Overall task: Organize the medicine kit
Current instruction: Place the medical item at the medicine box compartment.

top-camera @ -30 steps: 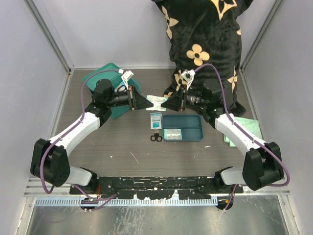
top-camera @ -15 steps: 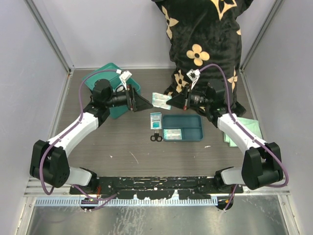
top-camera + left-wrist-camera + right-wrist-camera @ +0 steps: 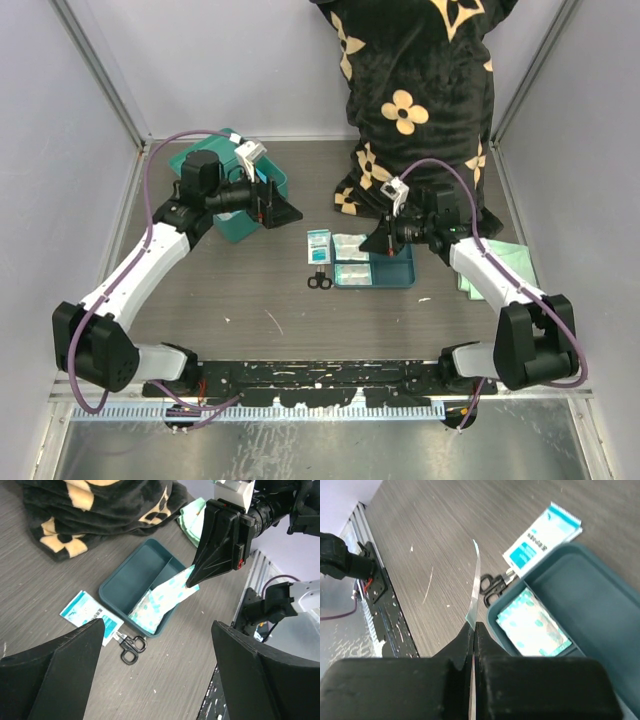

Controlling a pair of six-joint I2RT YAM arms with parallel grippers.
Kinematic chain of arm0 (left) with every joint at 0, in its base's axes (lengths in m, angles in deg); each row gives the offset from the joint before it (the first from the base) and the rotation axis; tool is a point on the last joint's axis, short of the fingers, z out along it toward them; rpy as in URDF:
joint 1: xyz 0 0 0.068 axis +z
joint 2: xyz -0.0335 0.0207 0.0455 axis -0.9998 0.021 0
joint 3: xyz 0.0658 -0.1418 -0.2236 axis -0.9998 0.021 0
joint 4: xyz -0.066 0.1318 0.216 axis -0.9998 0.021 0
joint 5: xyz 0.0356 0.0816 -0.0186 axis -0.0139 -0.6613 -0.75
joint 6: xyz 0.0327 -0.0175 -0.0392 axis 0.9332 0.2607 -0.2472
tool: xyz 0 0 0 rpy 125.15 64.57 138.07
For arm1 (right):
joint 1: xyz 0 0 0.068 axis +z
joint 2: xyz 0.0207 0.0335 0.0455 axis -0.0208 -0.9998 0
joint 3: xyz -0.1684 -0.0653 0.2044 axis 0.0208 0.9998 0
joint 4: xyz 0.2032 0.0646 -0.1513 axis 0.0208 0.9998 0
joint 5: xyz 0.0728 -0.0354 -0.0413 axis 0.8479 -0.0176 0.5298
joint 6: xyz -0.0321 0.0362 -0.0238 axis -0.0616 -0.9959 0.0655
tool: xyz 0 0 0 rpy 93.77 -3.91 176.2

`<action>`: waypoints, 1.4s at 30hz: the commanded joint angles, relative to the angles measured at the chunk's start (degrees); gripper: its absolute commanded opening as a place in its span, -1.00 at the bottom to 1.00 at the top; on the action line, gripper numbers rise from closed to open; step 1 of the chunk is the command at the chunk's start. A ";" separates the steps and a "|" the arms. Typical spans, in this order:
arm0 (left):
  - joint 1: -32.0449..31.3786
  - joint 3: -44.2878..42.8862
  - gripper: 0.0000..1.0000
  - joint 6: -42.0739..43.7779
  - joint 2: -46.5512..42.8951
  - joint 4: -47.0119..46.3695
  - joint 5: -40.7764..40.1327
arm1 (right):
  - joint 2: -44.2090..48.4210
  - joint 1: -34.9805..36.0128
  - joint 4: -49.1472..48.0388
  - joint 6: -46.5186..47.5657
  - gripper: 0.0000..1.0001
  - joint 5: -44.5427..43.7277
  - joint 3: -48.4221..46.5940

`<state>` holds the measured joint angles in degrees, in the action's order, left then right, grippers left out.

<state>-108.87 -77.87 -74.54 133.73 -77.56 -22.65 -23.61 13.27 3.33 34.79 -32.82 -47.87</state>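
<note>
Your right gripper is clamped tight on a flat blue-patterned packet, held on edge over the left end of the divided tray in the middle of the top view. The step, as I read it, is laying that packet in. Next you need to lower, tip it flat and let go inside the tray, whose front compartment already holds a similar packet; the back compartment looks empty. Your left gripper is spread wide, holding nothing. The medicine kit sits at upper left, largely under that arm. A sachet and scissors lie on the table just left of the tray.
</note>
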 commanded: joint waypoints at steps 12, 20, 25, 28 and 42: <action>1.13 -3.86 0.94 13.26 -2.65 9.70 -2.29 | -10.92 -0.15 7.82 6.28 -0.97 -2.30 -0.30; 1.35 -3.96 0.95 13.48 -2.65 10.11 -1.39 | -16.03 -0.25 7.75 3.84 -0.97 -1.85 -1.81; 1.53 -3.83 0.95 13.65 -4.43 10.19 -1.11 | -17.78 -0.22 7.06 2.49 -0.97 -1.38 -2.37; 1.53 -3.82 0.96 13.67 -4.53 10.19 -0.79 | -18.52 -0.32 6.64 1.90 -0.97 -1.27 -2.40; 1.70 -3.76 1.00 13.80 -4.40 10.45 -0.40 | -20.30 -0.31 5.71 1.00 -0.72 -4.01 -2.15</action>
<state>-107.65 -79.18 -61.32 130.84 -66.46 -24.42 -44.14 13.07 10.54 35.97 -36.09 -48.31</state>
